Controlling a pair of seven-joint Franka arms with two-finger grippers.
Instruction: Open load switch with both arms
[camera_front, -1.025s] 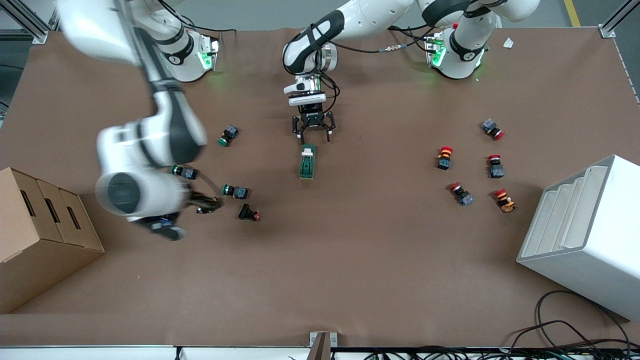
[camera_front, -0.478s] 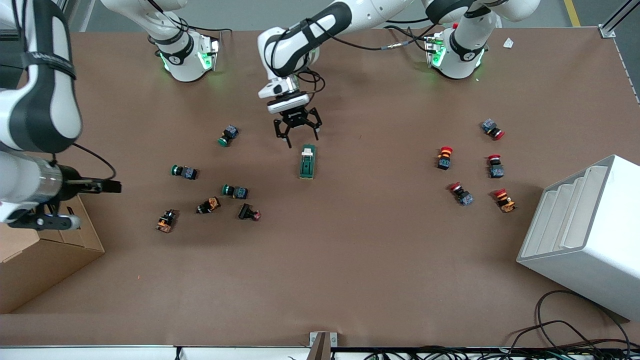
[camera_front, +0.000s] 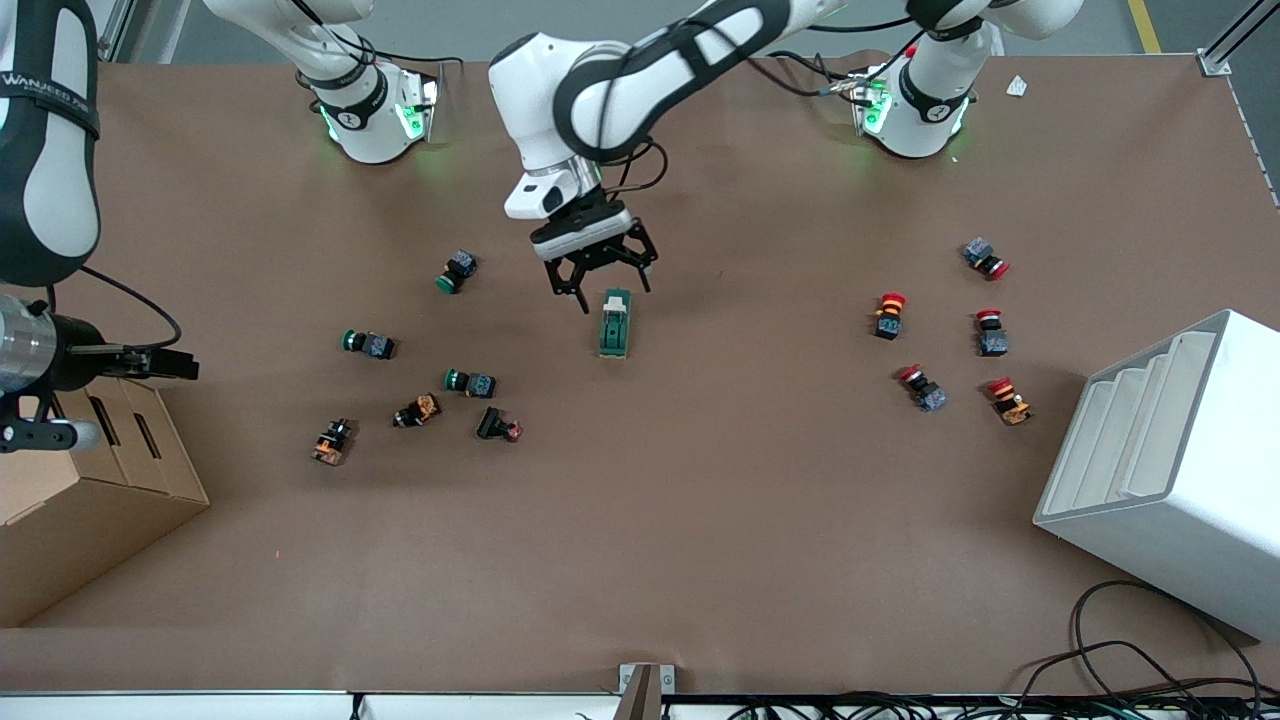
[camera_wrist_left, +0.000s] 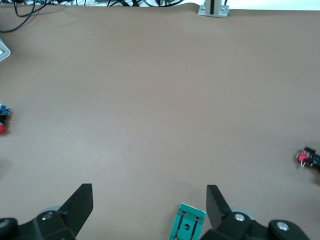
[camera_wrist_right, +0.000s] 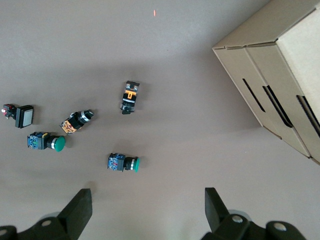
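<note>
The load switch (camera_front: 615, 325), a dark-green oblong block with a white lever piece at the end nearer the robots' bases, lies mid-table. My left gripper (camera_front: 601, 281) hangs open well above that lever end. In the left wrist view the switch's green end (camera_wrist_left: 187, 225) shows close to one finger of the open left gripper (camera_wrist_left: 150, 201). My right gripper (camera_front: 140, 400) is open, up over the bare table beside the cardboard box (camera_front: 90, 480) at the right arm's end. The right wrist view shows the right gripper (camera_wrist_right: 148, 206) with nothing between its fingers.
Green and orange push-buttons (camera_front: 470, 382) lie scattered toward the right arm's end, and one green-capped button (camera_wrist_right: 123, 163) shows under the right gripper. Red-capped buttons (camera_front: 888, 315) cluster toward the left arm's end beside a white stepped rack (camera_front: 1170, 470).
The right arm swung off the push-buttons to the cardboard box. The left gripper rose away from the switch's lever end.
</note>
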